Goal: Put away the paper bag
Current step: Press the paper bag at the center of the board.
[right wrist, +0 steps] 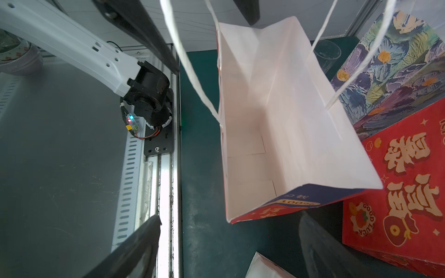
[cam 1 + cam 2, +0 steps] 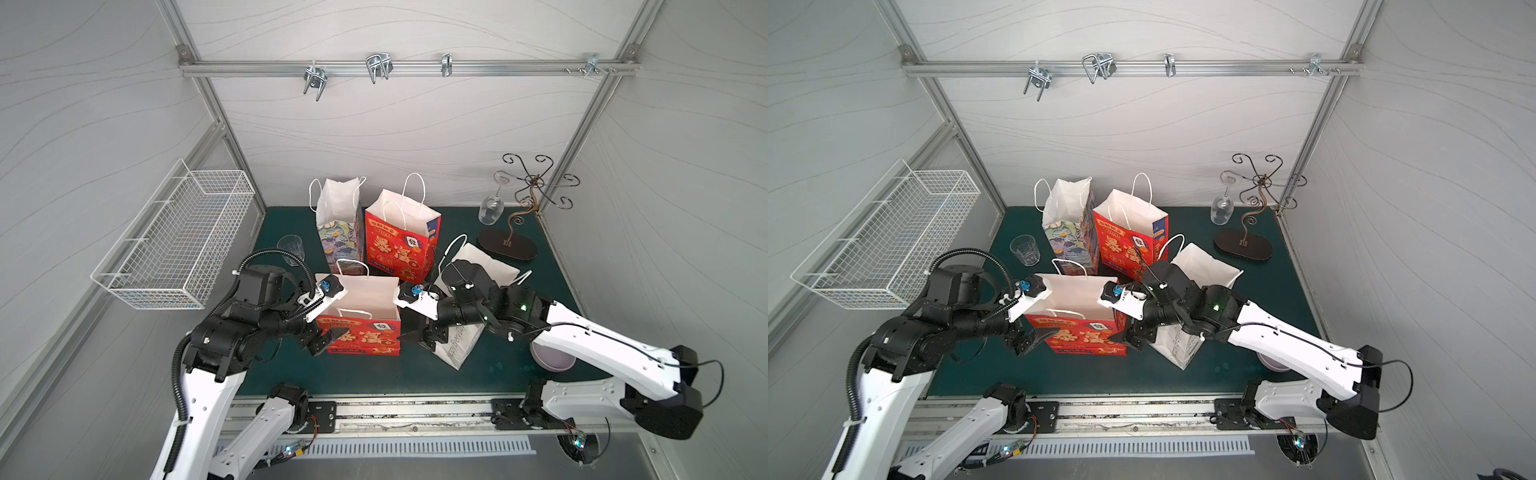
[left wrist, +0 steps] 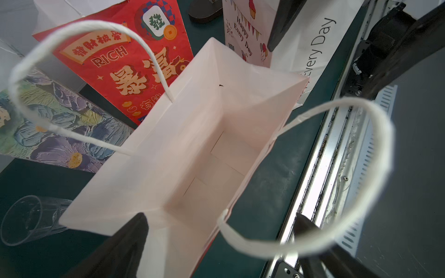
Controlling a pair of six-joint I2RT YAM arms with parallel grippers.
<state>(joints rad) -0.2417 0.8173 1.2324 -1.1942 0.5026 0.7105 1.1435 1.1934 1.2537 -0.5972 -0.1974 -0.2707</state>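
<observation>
The green table (image 2: 374,374) bears paper bags (image 2: 361,336), a tumbler (image 2: 291,247) and a rack (image 2: 507,245).

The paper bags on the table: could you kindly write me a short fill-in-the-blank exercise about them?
Red bags standing on the mat: ___. The front red bag is open-topped, and inside it is ___. The floral bag stands beside the rear red bag, on its side nearer the wire ___.
Missing words: two; empty; basket.

You are looking at a robot lab cell: an aluminium frame (image 2: 407,66) is holding white wall panels (image 2: 395,124), and the left arm (image 2: 203,395) and right arm (image 2: 602,343) are sitting bolted to a rail (image 2: 415,411) along the bench (image 2: 374,374).
</observation>
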